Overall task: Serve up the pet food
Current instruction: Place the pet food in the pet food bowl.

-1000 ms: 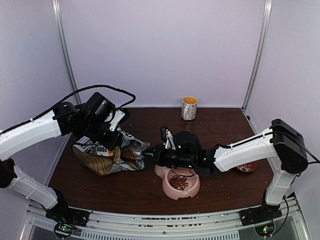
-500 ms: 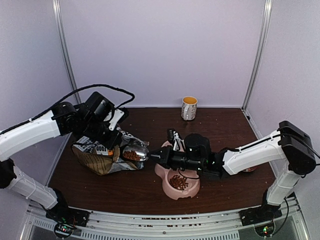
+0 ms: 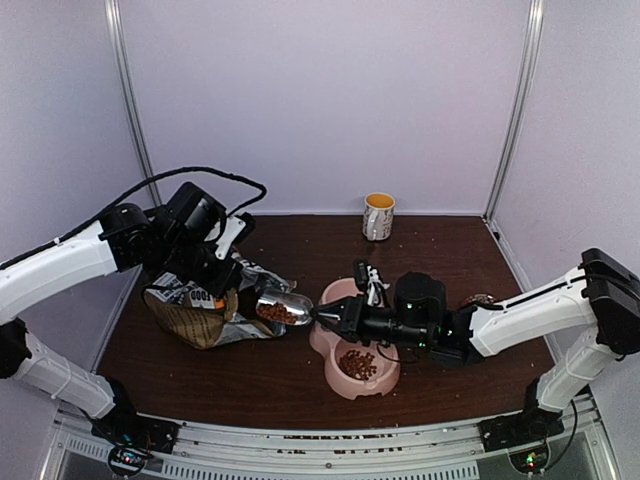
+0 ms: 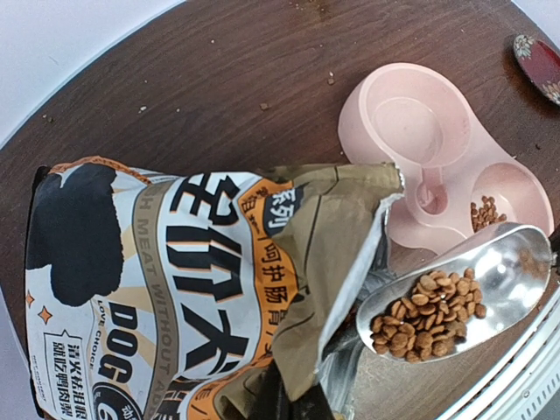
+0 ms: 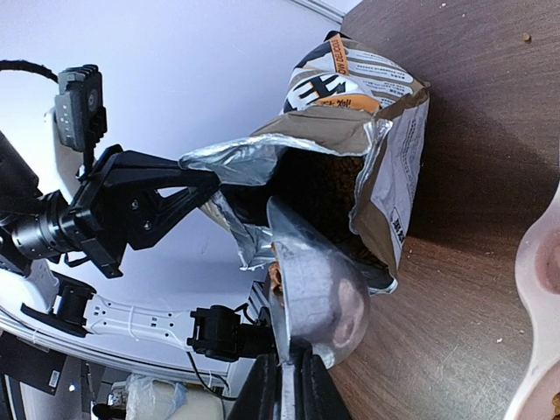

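Observation:
The pet food is reddish-brown kibble heaped in a shiny metal scoop, clear in the left wrist view. My right gripper is shut on the scoop's handle and holds it just outside the mouth of the food bag, left of the pink double bowl. More kibble lies in the bowl's near compartment. My left gripper is shut on the bag's upper lip and holds the mouth open. In the right wrist view the scoop's underside hides most of its kibble.
A yellow-lined mug stands at the back centre. A small red dish lies behind my right forearm. Loose crumbs dot the brown table. The bowl's far compartment holds no food.
My right gripper has drawn the loaded scoop out of the bag and to the right, towards the pink bowl. The left gripper has kept hold of the bag.

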Controlling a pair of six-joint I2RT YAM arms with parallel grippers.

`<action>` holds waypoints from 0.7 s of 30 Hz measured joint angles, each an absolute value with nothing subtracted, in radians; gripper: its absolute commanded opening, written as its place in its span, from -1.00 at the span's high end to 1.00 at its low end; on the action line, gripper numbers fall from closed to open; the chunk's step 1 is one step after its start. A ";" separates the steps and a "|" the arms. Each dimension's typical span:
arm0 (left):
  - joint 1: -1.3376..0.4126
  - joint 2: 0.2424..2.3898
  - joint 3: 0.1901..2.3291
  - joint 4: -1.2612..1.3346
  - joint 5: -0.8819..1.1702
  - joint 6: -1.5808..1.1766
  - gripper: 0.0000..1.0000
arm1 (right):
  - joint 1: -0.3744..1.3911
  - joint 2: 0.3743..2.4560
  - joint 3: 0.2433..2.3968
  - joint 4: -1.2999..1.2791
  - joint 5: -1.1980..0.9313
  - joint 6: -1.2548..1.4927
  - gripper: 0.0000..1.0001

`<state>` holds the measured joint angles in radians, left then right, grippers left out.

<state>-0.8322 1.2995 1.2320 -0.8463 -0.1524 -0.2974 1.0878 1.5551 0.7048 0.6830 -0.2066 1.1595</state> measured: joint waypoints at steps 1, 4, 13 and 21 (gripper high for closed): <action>-0.832 1.299 1.232 -0.846 -0.152 -0.297 1.00 | 1.087 1.544 0.698 0.683 -0.207 1.160 1.00; -0.832 1.299 1.232 -0.846 -0.154 -0.297 1.00 | 1.086 1.506 0.673 0.684 -0.206 1.161 1.00; -0.832 1.299 1.232 -0.846 -0.154 -0.297 1.00 | 1.061 1.372 0.586 0.678 -0.207 1.173 1.00; -0.832 1.296 1.232 -0.846 -0.157 -0.297 1.00 | 1.026 1.205 0.497 0.608 -0.206 1.175 1.00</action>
<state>-0.8322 1.2957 1.2320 -0.8463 -0.1570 -0.2974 1.0264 1.2049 0.4969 0.6083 -0.2058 1.1751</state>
